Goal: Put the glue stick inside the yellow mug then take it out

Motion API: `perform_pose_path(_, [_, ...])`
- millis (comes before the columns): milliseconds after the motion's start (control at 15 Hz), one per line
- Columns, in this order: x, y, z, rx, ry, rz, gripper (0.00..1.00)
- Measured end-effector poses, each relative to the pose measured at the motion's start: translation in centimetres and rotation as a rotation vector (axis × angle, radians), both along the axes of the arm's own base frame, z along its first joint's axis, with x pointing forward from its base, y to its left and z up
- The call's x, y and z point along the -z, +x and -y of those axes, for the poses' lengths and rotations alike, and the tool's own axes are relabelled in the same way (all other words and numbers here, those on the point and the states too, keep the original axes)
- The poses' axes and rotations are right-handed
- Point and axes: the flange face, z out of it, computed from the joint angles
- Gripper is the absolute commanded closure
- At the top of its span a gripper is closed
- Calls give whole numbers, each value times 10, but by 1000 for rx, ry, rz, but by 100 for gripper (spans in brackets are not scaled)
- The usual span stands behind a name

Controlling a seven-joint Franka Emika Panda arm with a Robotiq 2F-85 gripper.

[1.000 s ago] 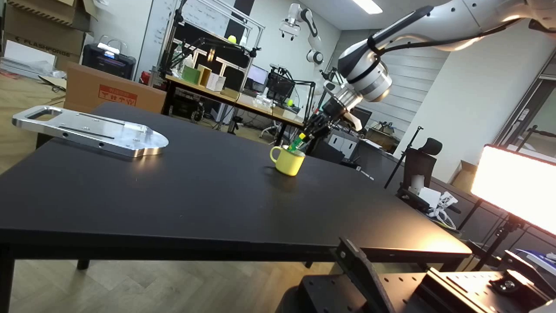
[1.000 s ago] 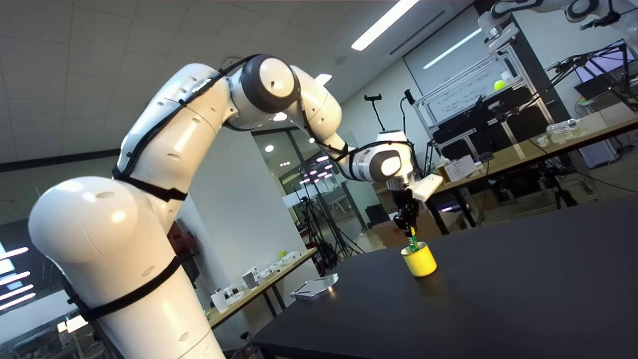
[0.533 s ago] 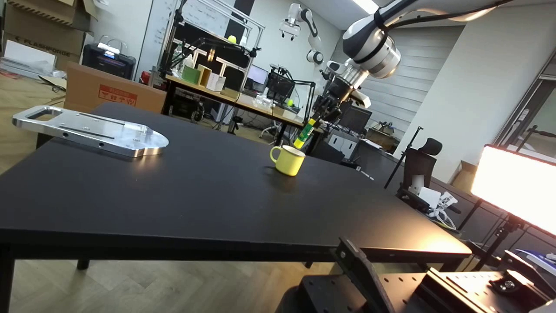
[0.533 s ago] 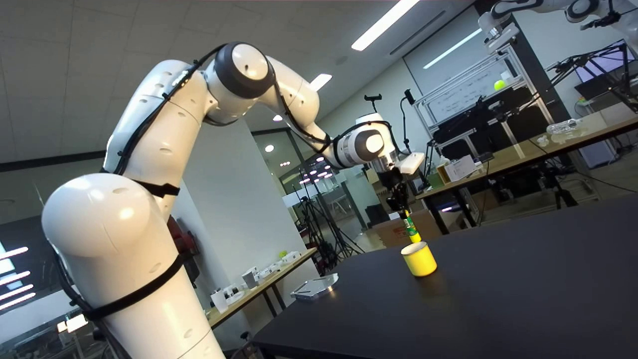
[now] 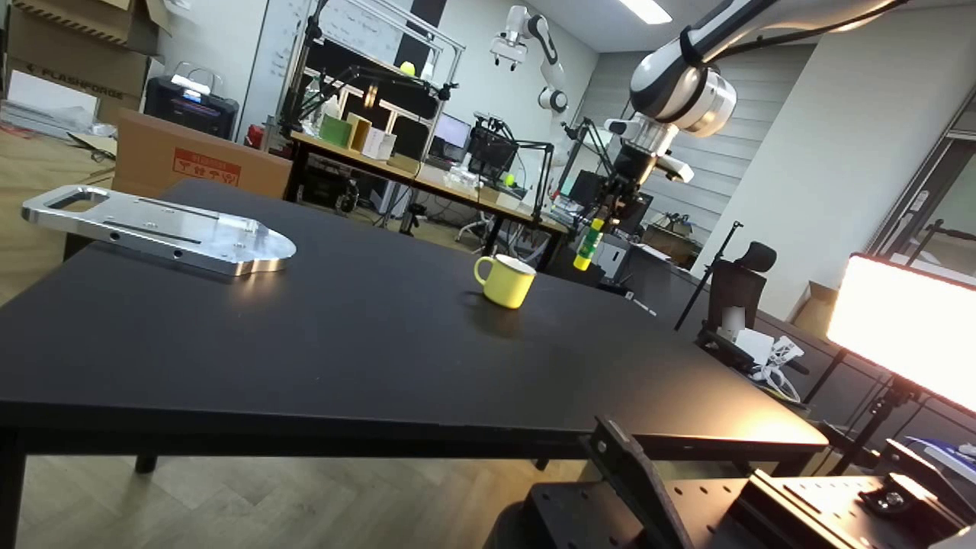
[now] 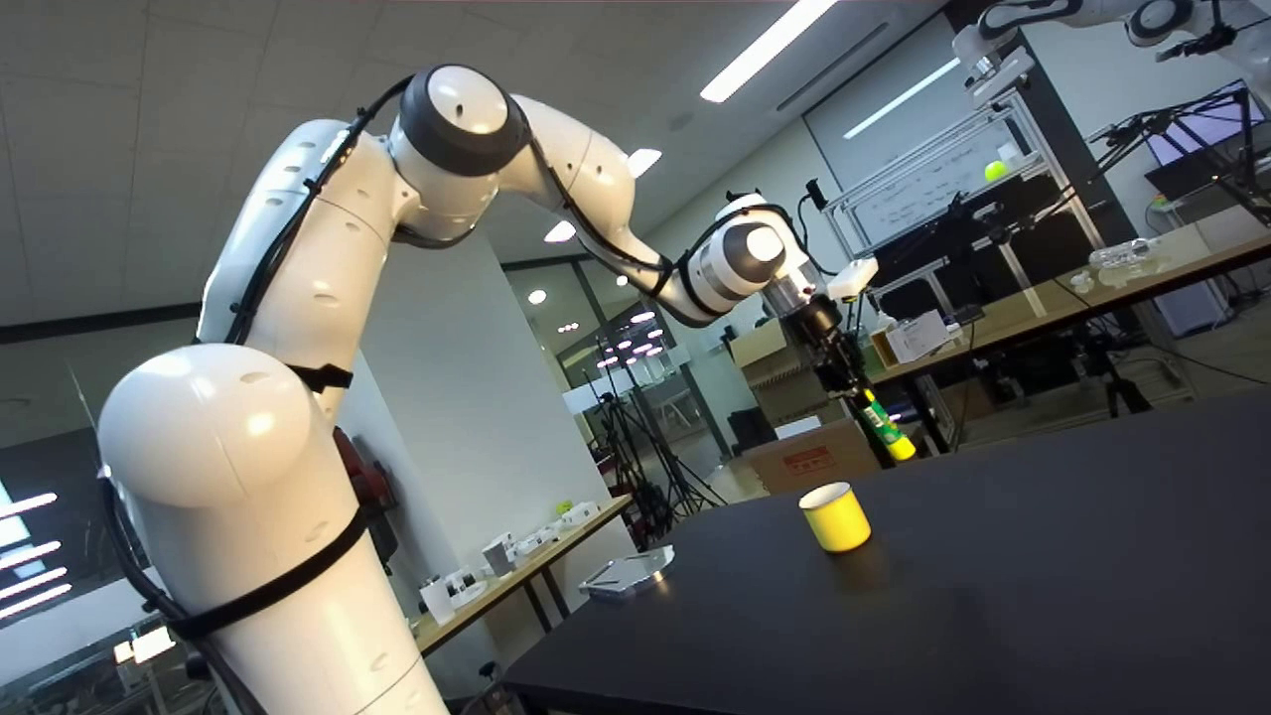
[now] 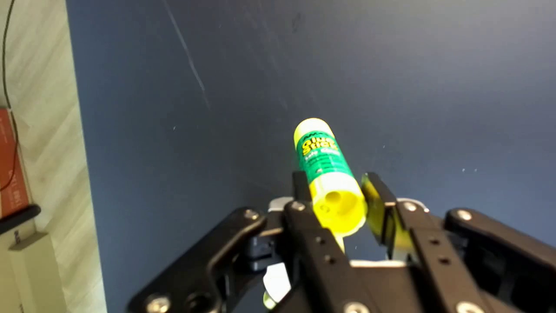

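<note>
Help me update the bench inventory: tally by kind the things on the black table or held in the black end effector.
Round yellow mug with a side handle: 1
Yellow-and-green cylindrical glue stick: 1, held in the end effector
Silver-coloured flat metal plate: 1
Total: 3

Glue stick (image 7: 325,158) partly behind claw (image 7: 336,186), possible whiteboard writing (image 5: 370,34) illegible

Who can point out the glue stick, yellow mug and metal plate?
Glue stick (image 7: 325,165): wrist view, green label.
Yellow mug (image 6: 839,523): an exterior view, outer wall.
Metal plate (image 5: 171,224): an exterior view, top face.
</note>
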Motion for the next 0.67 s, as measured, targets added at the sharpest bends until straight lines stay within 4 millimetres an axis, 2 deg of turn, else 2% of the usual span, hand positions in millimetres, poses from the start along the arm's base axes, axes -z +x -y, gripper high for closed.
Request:
perform_pose_path(200, [13,-7,36,48,-61,-54,91])
perform_pose_path(333, [24,-6,52,69,-65,-70,91])
perform_pose_path(667, [57,0,70,95,-57,-142,91])
